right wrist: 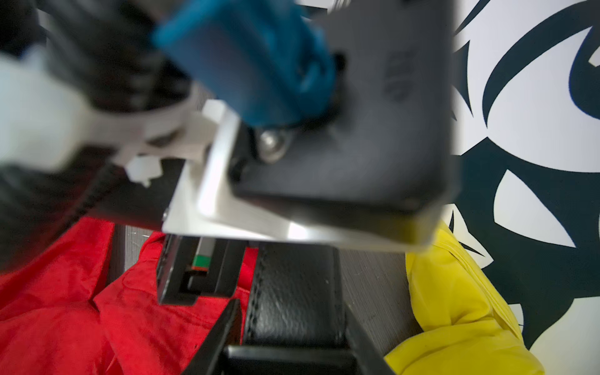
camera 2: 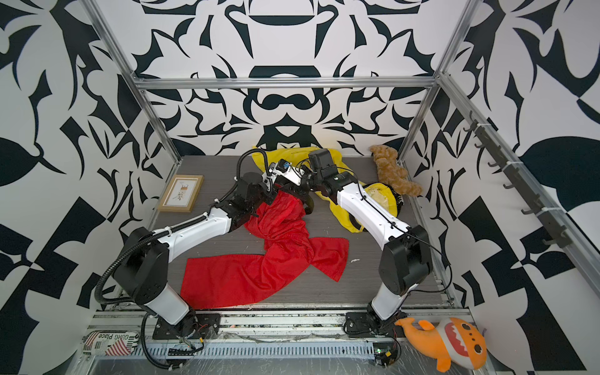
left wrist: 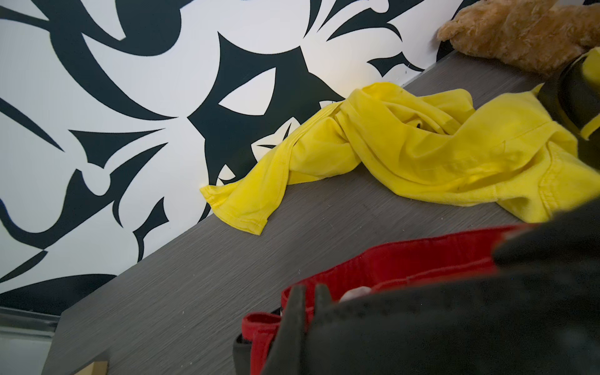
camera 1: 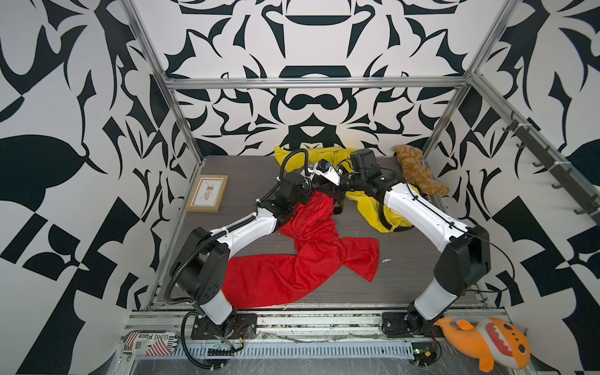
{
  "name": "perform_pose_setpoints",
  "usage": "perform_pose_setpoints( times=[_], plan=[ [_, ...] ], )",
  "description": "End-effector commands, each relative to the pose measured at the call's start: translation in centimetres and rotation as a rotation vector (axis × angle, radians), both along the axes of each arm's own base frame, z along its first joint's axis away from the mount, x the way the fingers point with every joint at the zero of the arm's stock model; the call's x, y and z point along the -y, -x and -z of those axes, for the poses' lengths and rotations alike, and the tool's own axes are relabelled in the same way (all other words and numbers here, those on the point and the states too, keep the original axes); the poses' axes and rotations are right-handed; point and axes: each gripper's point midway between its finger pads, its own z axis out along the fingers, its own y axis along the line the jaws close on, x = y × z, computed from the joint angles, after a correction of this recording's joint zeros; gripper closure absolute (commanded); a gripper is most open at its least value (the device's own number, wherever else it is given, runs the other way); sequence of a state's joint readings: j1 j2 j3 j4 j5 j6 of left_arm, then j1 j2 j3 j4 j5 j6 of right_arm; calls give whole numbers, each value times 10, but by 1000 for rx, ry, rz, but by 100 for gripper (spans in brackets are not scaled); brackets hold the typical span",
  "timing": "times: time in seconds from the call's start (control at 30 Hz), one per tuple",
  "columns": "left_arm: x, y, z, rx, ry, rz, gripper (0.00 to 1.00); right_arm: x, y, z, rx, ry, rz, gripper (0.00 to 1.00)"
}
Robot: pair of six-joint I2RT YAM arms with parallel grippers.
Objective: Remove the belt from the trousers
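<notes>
You have before you a grey wood-grain table (camera 1: 246, 198), and on it the red fabric trousers (camera 1: 311, 259) take the most place: the legs lie spread toward the near edge, and the waist is raised to where the two arms meet. The bright yellow fabric trousers (left wrist: 422, 152) lie crumpled behind them, with one leg against the back wall and the waist under the right arm. A brown plush bear (camera 1: 418, 172) rests in the far right corner. An orange plush toy with a toothy mouth (camera 1: 487, 344) lies off the table by the base of the right arm. A small wooden picture frame (camera 1: 207, 193) lies flat at the left side. The black leather belt (right wrist: 292, 276) you find at the red waist, running between the red cloth and the yellow cloth. Your right gripper (right wrist: 292, 311) grips this belt, one finger at each edge of the strap. Your left gripper (left wrist: 307, 292) has its fingers closed together just at the red waistband; whether cloth is pinched between them, you cannot tell. A second black strap (left wrist: 574, 94) passes under a yellow loop at the yellow waist.
</notes>
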State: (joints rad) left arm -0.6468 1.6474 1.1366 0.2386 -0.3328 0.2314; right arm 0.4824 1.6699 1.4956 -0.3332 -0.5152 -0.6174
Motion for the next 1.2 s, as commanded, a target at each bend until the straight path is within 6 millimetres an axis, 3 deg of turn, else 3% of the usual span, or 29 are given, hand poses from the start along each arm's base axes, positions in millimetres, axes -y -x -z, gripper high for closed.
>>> perform_pose_setpoints(
  times=[0.0,0.13,0.3,0.47,0.53,0.63,0.67,0.77,0.9,0.97,1.17],
  plan=[
    [-46,-19,-9,-28,137,-152,100,14,4,-46,99,-59,44,100],
    [-91,-29,-4,-102,277,-240,100,29,-5,-50,108,-79,111,100],
    [-131,-38,1,-171,400,-325,100,41,-12,-59,124,-102,158,100],
    [-168,-43,30,-316,597,-433,100,53,-19,-67,126,-155,204,100],
    [-175,-43,43,-366,653,-445,100,52,-19,-68,123,-159,199,100],
    [-163,-41,42,-369,628,-389,100,48,-17,-67,97,-160,177,100],
    [-155,-40,38,-353,588,-359,94,47,-17,-68,93,-161,170,100],
    [-129,-32,20,-276,397,-295,37,44,-17,-69,82,-158,151,100],
    [-109,-22,-7,-151,173,-272,5,39,-16,-71,71,-150,119,100],
    [-101,-15,-21,-72,87,-251,1,36,-15,-71,69,-143,108,100],
    [-60,2,-68,144,-80,-113,1,29,-13,-70,58,-135,80,100]
  ],
)
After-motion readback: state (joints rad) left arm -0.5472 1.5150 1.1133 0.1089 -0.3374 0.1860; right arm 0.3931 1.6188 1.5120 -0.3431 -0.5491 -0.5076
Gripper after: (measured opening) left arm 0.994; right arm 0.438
